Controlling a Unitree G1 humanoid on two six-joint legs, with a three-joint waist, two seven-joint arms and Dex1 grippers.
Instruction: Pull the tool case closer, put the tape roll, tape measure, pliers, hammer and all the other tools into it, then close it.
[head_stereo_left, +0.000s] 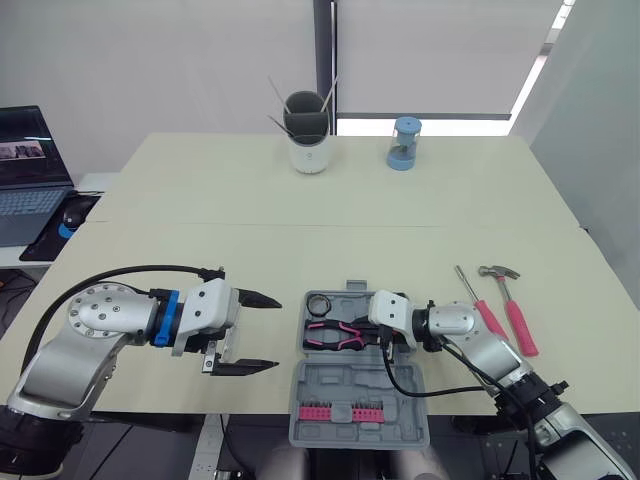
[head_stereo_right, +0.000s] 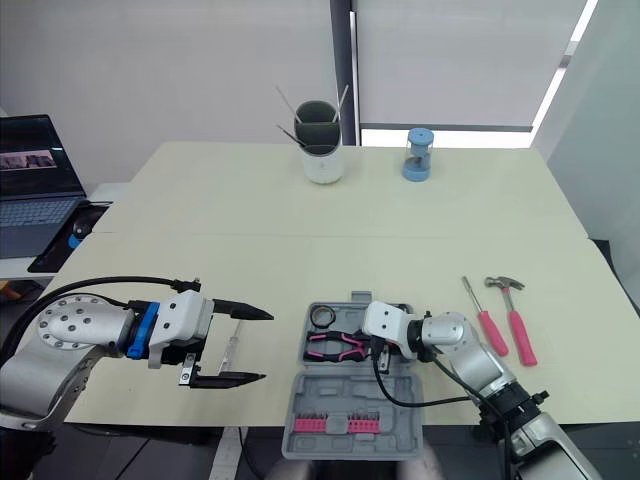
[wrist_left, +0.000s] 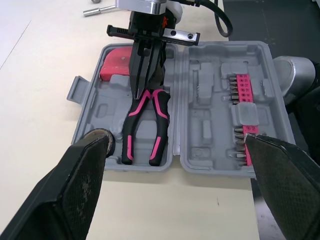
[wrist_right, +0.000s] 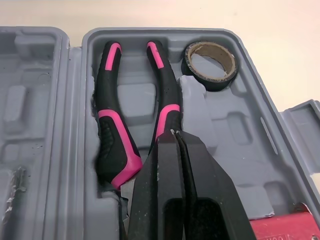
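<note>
- The tool case (head_stereo_left: 340, 385) is seen open at the near edge of the table (head_stereo_left: 250, 220), with the lid half and its row of bits (wrist_left: 243, 95) laid nearest the robot
- The left gripper (head_stereo_left: 277, 333) is held just left of the case, its fingers spread wide and empty
- The right gripper (wrist_right: 176, 134) is lowered over the head of the pliers (wrist_right: 114, 145) in the tray; its fingers are drawn together, and whether the head is pinched cannot be told
- The pliers are judged stiff and fairly heavy; the rubbery handles would be the surer hold
- The tape roll (wrist_right: 206, 80), judged light, is lodged in the tray's far corner
- From the left wrist a red block (wrist_left: 117, 65), perhaps the tape measure, is made out beneath the right gripper, which stands in front of it from the head
- The hammer (head_stereo_left: 512, 310) and screwdriver (head_stereo_left: 480, 305) are found right of the case; the hammer is judged head-heavy, best taken near the head
</note>
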